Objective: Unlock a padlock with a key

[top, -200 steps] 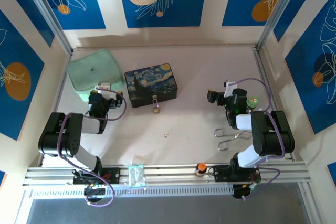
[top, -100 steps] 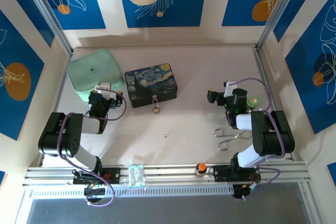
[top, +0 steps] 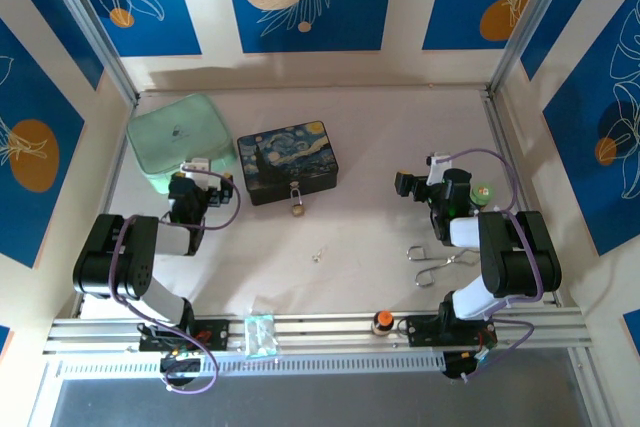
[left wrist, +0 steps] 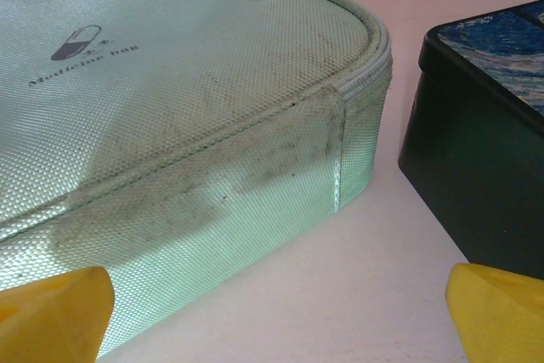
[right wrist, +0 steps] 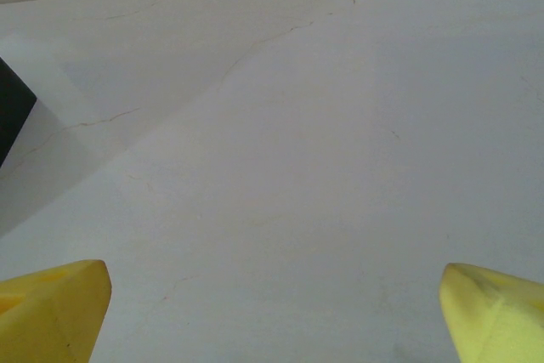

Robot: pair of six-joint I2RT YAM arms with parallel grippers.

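Well, nothing has stirred this past second. The left gripper [left wrist: 272, 312] and right gripper [right wrist: 272, 312] gape wide, empty. The padlock [top: 297, 209] sits at the tin's [top: 288, 162] 6 o'clock edge, with the key [top: 316, 256] lying apart at the padlock's 5 o'clock — unlocking not yet begun.

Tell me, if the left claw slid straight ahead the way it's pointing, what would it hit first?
Most likely the pale green medicine bag, whose side wall lies dead ahead of the open left gripper. The dark tin sits off to the right, probably missed, though depth is hard to judge.
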